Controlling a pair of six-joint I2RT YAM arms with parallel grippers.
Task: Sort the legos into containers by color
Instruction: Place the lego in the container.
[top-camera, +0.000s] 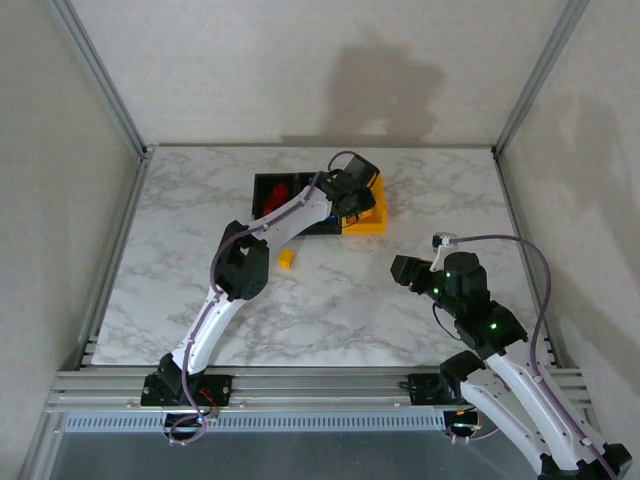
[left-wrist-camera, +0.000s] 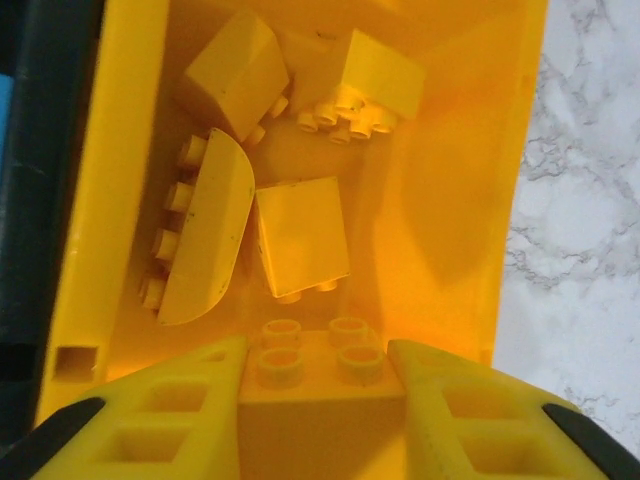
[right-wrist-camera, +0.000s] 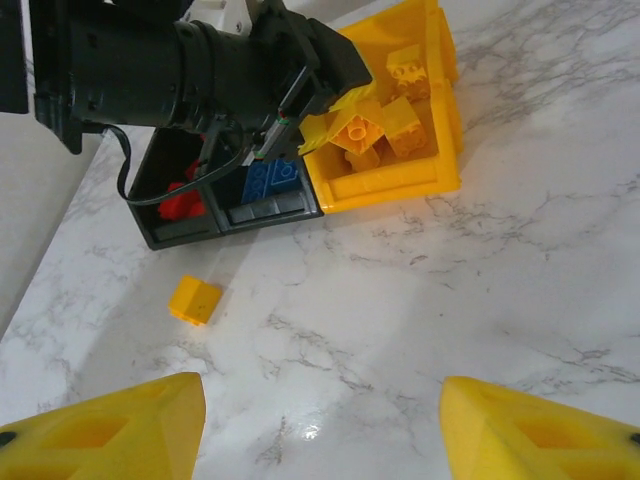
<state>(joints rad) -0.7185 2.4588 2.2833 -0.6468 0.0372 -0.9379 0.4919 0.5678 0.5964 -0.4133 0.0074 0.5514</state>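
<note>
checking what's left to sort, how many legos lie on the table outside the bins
1: a yellow lego on the table before the black bins; the left arm may hide more.

Glossy marble-patterned table (right-wrist-camera: 500, 250); smooth plastic yellow bin (left-wrist-camera: 450, 200) (bricks (left-wrist-camera: 300, 240) alike, slightly scuffed).

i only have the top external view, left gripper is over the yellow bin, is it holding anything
Observer: Yes, the left wrist view shows the left gripper shut on a yellow lego brick, over the yellow bin.
Operator: what's in that bin already
Observer: Four loose yellow bricks lie on its floor.
Operator: and the right gripper, holding anything
Observer: No, it is open with nothing between its fingers, above the marble table.
</note>
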